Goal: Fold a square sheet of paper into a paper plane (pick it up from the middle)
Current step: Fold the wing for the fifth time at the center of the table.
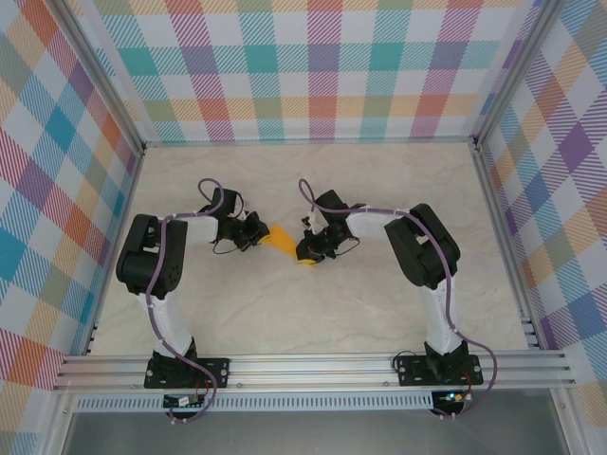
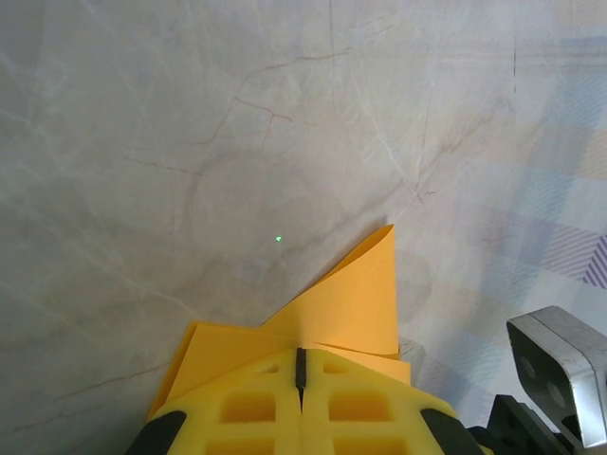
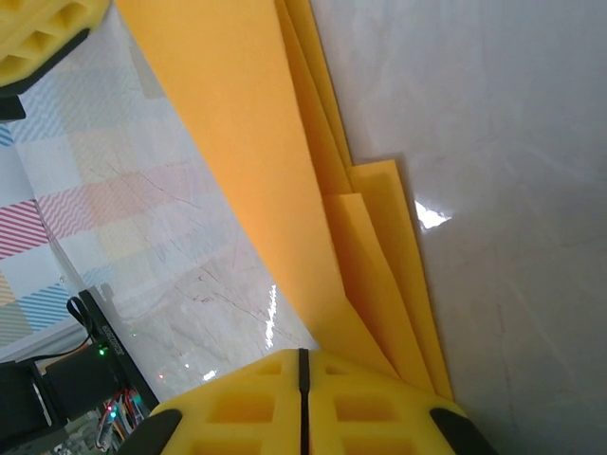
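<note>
The square sheet of paper (image 1: 282,237) is folded into an orange-yellow, layered, creased shape and lies between my two grippers on the middle of the table. My left gripper (image 1: 258,233) holds its left end. In the left wrist view the yellow jaws (image 2: 302,353) are pressed together with the paper (image 2: 351,303) fanning out beyond them, one pointed flap standing up. My right gripper (image 1: 311,251) presses on the other end. Its jaws (image 3: 303,353) are together, and several paper layers (image 3: 247,142) run away from them toward the left gripper's yellow finger (image 3: 38,38).
The marble tabletop (image 1: 379,294) lies under the paper. Aluminium rails (image 1: 313,365) run along the near edge and checkered walls (image 1: 322,66) close the back and sides. A grey block of the right arm (image 2: 560,370) sits close to the left gripper.
</note>
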You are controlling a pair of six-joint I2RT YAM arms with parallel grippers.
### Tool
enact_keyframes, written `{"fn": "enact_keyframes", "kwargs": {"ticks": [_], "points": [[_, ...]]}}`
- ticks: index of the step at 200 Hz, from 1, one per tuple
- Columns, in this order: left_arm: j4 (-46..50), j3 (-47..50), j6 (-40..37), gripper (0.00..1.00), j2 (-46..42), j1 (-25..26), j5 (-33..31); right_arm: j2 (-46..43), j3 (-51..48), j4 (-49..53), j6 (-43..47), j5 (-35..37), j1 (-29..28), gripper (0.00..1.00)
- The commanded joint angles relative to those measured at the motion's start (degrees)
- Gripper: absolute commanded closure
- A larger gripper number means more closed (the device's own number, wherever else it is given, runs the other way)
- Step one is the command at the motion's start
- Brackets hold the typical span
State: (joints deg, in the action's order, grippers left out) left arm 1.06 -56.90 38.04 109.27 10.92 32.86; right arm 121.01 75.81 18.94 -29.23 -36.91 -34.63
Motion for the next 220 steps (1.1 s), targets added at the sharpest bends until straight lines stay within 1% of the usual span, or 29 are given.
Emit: {"fn": "enact_keyframes", "kwargs": {"ticks": [1,14,34,62,96,125,170,190,220], "points": [[2.6,1.2,-1.2,0.97,3.5,-1.5,-5.6,-4.2,4.1,1.8,1.0,1.2,0.2,0.93],[2.8,0.9,-1.5,0.97,3.4,-1.5,-5.5,-4.2,7.0,4.8,2.8,3.3,-0.8,0.92],[2.9,0.8,-1.5,0.97,3.3,-1.5,-5.6,-1.8,11.3,8.9,4.9,7.5,-2.9,0.92],[3.3,0.7,-1.7,0.97,3.2,-1.5,-5.7,2.3,16.7,12.0,5.5,10.2,-4.2,0.93],[3.8,0.6,-1.9,0.97,3.4,-1.5,-6.0,7.7,23.9,16.6,7.4,11.1,-4.9,0.93],[4.2,0.6,-1.9,0.97,3.2,-1.5,-6.1,10.8,27.3,20.0,9.6,11.8,-5.6,0.94],[5.5,0.1,-2.3,0.97,3.4,-1.5,-7.4,12.2,27.0,20.4,9.7,13.5,-5.6,0.95],[7.0,-0.4,-2.6,0.97,3.8,-1.5,-8.5,11.1,24.3,18.0,8.9,12.1,-5.0,0.96],[8.9,-1.1,-2.9,0.98,4.7,-1.6,-9.9,9.4,20.1,16.4,10.1,10.7,-4.4,0.96]]}}
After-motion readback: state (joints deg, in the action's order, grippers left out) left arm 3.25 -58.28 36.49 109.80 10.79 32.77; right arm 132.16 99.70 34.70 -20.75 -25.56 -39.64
